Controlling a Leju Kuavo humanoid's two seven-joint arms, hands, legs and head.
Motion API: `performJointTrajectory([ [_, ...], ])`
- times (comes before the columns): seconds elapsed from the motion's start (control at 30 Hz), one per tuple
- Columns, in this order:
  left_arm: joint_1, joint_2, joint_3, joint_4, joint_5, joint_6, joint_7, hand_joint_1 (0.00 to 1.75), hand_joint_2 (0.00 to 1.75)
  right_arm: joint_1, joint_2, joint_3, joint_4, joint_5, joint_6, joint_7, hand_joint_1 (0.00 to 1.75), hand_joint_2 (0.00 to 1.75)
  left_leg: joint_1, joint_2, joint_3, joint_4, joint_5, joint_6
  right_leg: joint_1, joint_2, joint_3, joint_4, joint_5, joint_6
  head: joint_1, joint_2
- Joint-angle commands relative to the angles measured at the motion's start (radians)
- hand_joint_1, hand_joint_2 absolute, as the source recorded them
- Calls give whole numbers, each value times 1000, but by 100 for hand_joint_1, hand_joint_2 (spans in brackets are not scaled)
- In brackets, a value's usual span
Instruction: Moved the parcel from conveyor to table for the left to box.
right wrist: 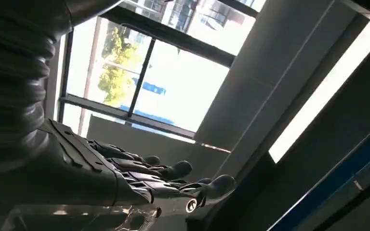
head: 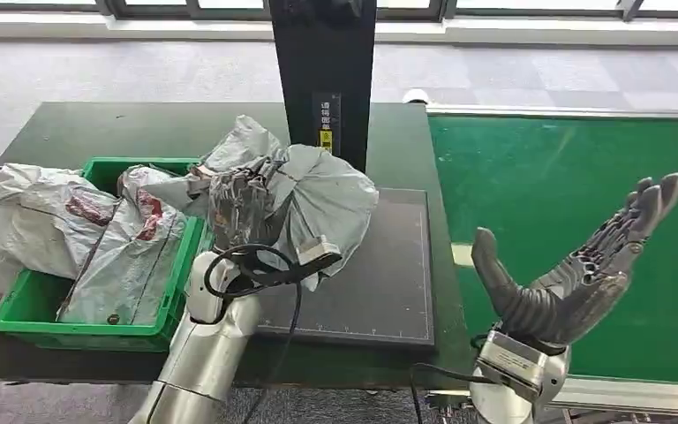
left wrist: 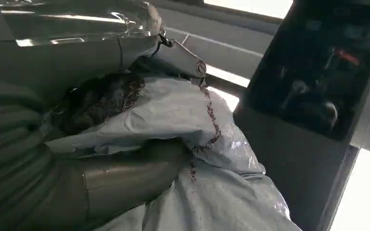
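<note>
A crumpled grey plastic parcel [head: 318, 194] is lifted over the dark pad [head: 388, 274] on the table, just right of the green box [head: 26, 305]. My left hand [head: 240, 208] grips it from the box side, fingers dug into the bag; in the left wrist view the hand [left wrist: 91, 144] is wrapped in the pale parcel [left wrist: 188, 120]. My right hand [head: 583, 265] is raised palm up over the near edge of the green conveyor [head: 565, 194], fingers spread, holding nothing. In the right wrist view the right hand [right wrist: 139, 178] is flat and bare.
The green box holds several other grey parcels [head: 97, 230], some spilling over its left side. A black post [head: 322, 71] with a label stands at the back of the pad, close behind the held parcel. The conveyor's metal rim [head: 636, 393] runs along the front.
</note>
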Motion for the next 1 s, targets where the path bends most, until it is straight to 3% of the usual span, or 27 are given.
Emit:
performJointTrajectory([
  [0.03,-72,18,286,-55,-45,-6,26,175,175,42,35,-52,-18,-5,-1,2,0,175,0,2,2,-1,0,0,1,2,1,-1,0,-1,0,0],
  [0.17,-113,18,420,14,8,-6,-37,175,175,48,35,-54,-26,-4,-1,2,0,175,1,2,3,-2,0,-1,1,2,2,-2,1,-1,0,0],
  [0.27,-151,18,619,76,64,-6,-147,175,175,61,35,-60,-37,2,-1,2,0,175,0,2,3,-2,0,-1,1,2,1,-1,0,-1,0,0],
  [0.5,-179,18,871,45,154,-6,-269,175,175,76,35,-59,-39,10,-1,2,0,175,1,3,4,-2,0,-1,1,3,2,-2,0,-1,0,0],
  [0.6,-179,18,871,45,154,-6,-269,175,175,76,35,-59,-39,10,-1,2,0,175,1,2,2,-1,0,-1,1,2,1,-1,0,-1,0,0],
  [0.83,-228,18,1064,67,170,-6,-375,175,175,72,35,-58,-18,15,-1,2,0,175,1,2,2,-2,0,-1,1,2,1,-1,0,-1,0,0],
  [1.0,-238,18,1100,51,157,-6,-383,175,175,69,35,-56,-2,21,-1,2,0,175,1,2,2,-2,0,-1,1,2,1,-2,0,-1,0,0],
])
